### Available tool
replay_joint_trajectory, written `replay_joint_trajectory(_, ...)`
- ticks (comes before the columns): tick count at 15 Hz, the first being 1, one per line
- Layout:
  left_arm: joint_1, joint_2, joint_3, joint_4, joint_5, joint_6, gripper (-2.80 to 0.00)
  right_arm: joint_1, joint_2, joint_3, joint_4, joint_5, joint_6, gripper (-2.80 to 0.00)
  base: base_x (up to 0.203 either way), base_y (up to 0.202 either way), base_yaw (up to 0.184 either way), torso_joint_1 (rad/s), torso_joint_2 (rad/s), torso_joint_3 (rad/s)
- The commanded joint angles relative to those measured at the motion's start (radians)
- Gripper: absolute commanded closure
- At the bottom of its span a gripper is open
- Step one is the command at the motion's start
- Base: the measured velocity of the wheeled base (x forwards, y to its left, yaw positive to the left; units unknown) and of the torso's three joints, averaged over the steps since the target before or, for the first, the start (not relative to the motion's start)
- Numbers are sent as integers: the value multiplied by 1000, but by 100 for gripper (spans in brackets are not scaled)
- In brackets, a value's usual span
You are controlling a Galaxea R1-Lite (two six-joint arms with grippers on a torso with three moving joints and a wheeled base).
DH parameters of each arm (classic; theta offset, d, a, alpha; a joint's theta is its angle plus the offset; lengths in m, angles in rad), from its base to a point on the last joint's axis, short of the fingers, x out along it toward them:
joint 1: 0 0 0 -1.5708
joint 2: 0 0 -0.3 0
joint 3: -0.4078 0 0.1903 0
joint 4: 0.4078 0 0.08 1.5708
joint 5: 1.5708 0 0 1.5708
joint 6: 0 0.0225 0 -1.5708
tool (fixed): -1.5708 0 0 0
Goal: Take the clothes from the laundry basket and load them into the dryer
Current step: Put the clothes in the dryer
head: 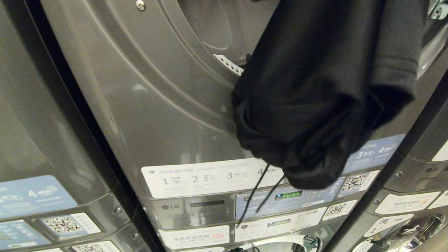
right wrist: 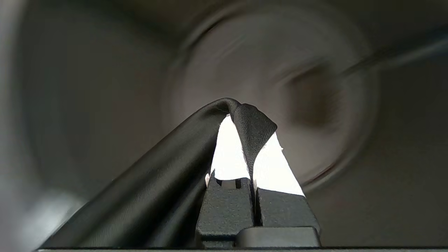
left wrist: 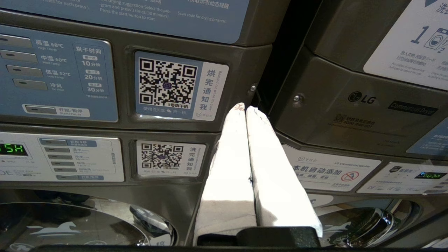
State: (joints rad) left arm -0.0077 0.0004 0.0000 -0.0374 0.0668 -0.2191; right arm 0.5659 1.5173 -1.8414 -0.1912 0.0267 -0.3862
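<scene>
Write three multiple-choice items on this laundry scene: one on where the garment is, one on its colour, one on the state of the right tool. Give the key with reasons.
1. Where does the garment hang?
A. in front of the dryer
B. on the floor
C. inside a basket

2. What colour is the garment?
A. white
B. black
C. red

3. How is the right tool?
A. wide open and empty
B. shut on nothing
C. shut on the garment

Key:
1 A, the head view shows it hanging before the grey front, drawstrings dangling over the labels.
2 B, the cloth is black in the head and right wrist views.
3 C, the right wrist view shows a fold of black cloth pinched between its closed fingers.
</scene>
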Motion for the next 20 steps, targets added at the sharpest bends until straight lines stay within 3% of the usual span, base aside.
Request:
replay_joint_trajectory(1,0,0,29,-1,1,0,0,14,131,-99,-83,-70,-18,0,0,0,0,0,0,0)
replay_joint_trajectory(5,0,0,29,-1,1,-2,0,19,164,-119,-375,-160,-204,0,0,0,0,0,0,0)
replay_joint_trajectory(7,0,0,29,0,1,-1,0,16,197,-118,-447,-173,-239,0,0,0,0,0,0,0)
replay_joint_trajectory(10,0,0,29,1,2,0,0,1,297,-118,-575,-263,-247,0,0,0,0,0,0,0)
replay_joint_trajectory(13,0,0,29,1,2,0,0,-7,380,-118,-634,-290,-237,0,0,0,0,0,0,0)
replay_joint_trajectory(16,0,0,31,1,2,1,0,-47,458,-120,-627,-282,-215,0,0,0,0,0,0,0)
replay_joint_trajectory(20,0,0,29,1,2,1,0,-136,497,-122,-601,-207,-198,0,0,0,0,0,0,0)
